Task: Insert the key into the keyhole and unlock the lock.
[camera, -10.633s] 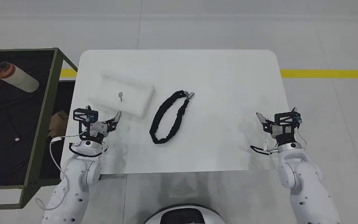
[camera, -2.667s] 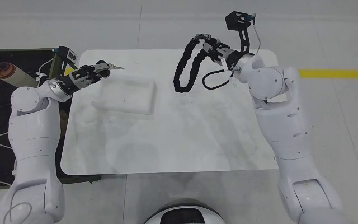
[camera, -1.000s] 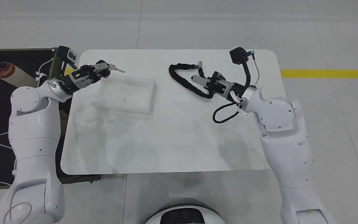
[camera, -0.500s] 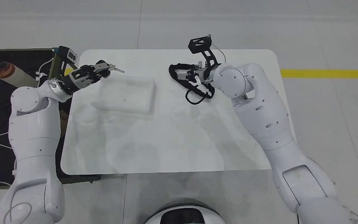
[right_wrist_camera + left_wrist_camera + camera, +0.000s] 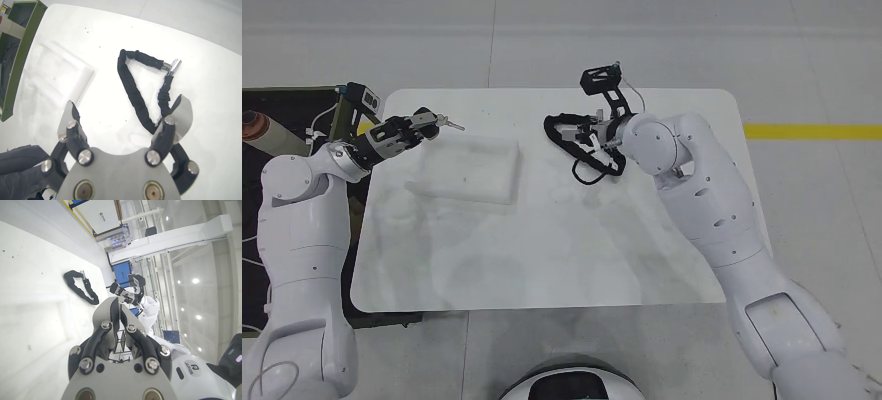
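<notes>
My left gripper (image 5: 434, 121) is clamped on the key (image 5: 453, 124), held up over the far left corner of the table (image 5: 542, 250). The chain lock (image 5: 134, 89) lies flat on the table with its metal barrel (image 5: 175, 65) free, and my right gripper (image 5: 126, 103) is spread open well above it. I judge only the key pickup done; steadying the lock, inserting and turning all remain

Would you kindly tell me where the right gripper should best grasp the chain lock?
Probably the sleeved chain just behind the silver lock cylinder, from above, across its width: it lies flat on the table, and this leaves the cylinder's end free.
</notes>
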Tool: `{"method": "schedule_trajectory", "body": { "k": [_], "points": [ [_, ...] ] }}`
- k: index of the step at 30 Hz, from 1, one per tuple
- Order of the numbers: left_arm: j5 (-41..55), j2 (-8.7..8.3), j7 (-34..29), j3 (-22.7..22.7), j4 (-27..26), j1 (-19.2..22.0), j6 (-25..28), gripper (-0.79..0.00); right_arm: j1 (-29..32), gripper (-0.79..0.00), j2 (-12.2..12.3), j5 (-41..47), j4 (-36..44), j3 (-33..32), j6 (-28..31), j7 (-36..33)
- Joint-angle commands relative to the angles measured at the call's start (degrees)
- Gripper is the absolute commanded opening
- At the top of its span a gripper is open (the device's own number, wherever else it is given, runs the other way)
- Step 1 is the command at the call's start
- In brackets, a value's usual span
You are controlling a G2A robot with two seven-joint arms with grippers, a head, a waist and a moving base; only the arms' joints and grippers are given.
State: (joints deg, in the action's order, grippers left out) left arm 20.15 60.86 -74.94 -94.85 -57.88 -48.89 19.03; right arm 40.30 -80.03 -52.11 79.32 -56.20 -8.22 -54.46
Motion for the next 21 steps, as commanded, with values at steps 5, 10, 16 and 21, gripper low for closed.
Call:
{"method": "schedule_trajectory", "body": {
  "k": [5, 10, 16, 21],
  "points": [
    [0.0, 0.0, 0.0, 0.0, 0.0, 0.0, 0.0, -0.785, 1.4, 0.0, 1.0, -11.2, -1.3, 5.6, -3.9, 11.3],
    [0.0, 0.0, 0.0, 0.0, 0.0, 0.0, 0.0, -0.785, -0.8, 0.0, -1.1, -18.0, -8.2, 8.7, -4.7, 13.7],
    [0.0, 0.0, 0.0, 0.0, 0.0, 0.0, 0.0, -0.785, -4.3, -0.114, -4.6, -22.1, -16.4, 9.2, -3.9, 8.7],
    [0.0, 0.0, 0.0, 0.0, 0.0, 0.0, 0.0, -0.785, -6.8, -0.305, -6.7, -21.0, -21.9, 7.5, -2.2, 5.7]
  ]
}}
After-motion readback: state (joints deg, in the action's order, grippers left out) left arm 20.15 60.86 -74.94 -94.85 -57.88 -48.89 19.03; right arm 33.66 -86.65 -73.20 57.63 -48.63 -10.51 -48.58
